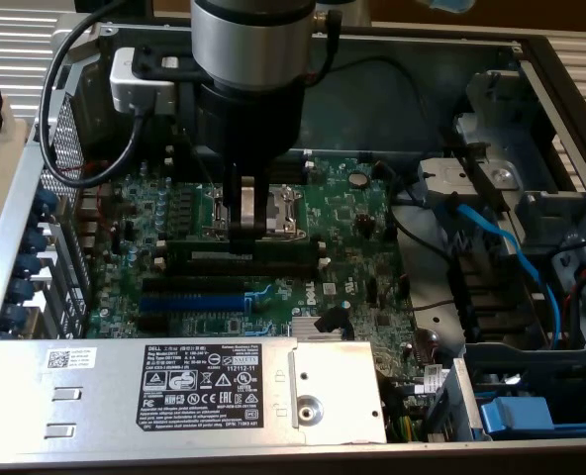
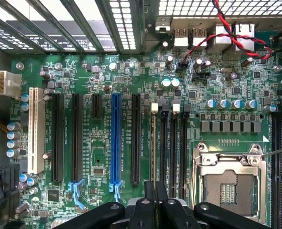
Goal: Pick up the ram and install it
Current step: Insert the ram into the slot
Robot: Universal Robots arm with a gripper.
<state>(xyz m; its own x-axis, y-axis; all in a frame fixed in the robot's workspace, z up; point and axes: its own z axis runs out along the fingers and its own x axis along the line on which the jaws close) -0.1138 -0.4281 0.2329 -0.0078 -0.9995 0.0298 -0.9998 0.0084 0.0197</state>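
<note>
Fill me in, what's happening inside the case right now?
The arm's gripper is down inside the open computer case, over the motherboard. Its fingers are closed on the ram, which stands on edge along one of the black memory slots beside the processor socket. Whether the stick is pressed fully home cannot be told.

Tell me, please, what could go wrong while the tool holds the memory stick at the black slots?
1. The tool grips the memory stick at its middle only. If the stick is not lined up with the black slots, pressing could bend it or damage a slot.
2. The bare processor socket lies beside the slots, so a slip could hit its contacts.
</note>
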